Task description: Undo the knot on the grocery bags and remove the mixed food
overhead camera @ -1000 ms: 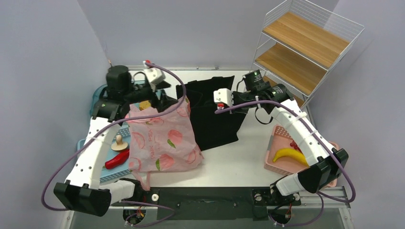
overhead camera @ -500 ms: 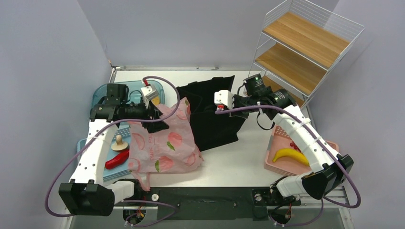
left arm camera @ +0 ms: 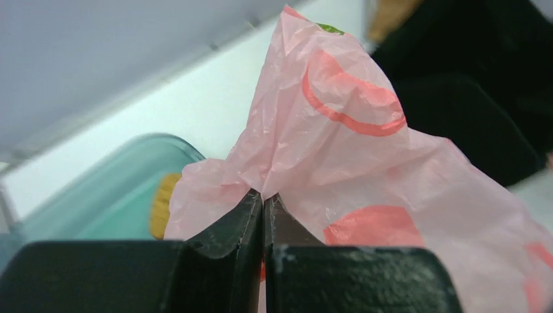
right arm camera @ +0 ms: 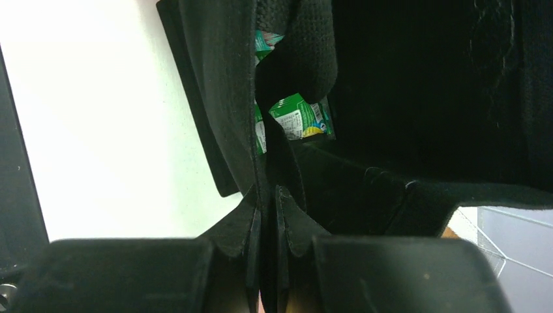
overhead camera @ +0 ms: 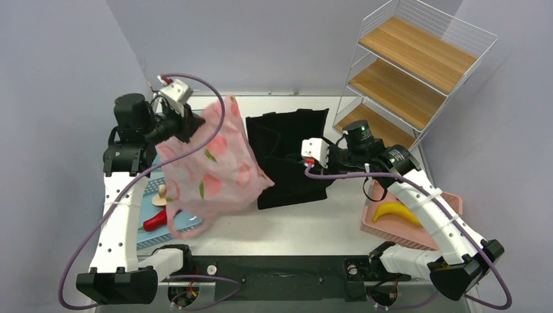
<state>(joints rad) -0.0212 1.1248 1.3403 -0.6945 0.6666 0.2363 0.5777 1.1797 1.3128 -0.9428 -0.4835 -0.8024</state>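
Legible text overall: none in any view
Green snack packet: white panel of fine print and a small coloured emblem, seen inside the black tote; too small and blurred to read, brand not made out
Pink bag: orange ring-shaped prints with green leaf marks; pictorial only, no lettering made out

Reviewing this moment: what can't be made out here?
- Pink bag contents: top view, printed plastic hides them.
- Knot: left wrist view, left end effector pinches bunched plastic; tied or untied unclear.
- Black tote interior: right wrist view, too dark beyond green packets.
- Yellow object: left wrist view, blurred, half behind bag.
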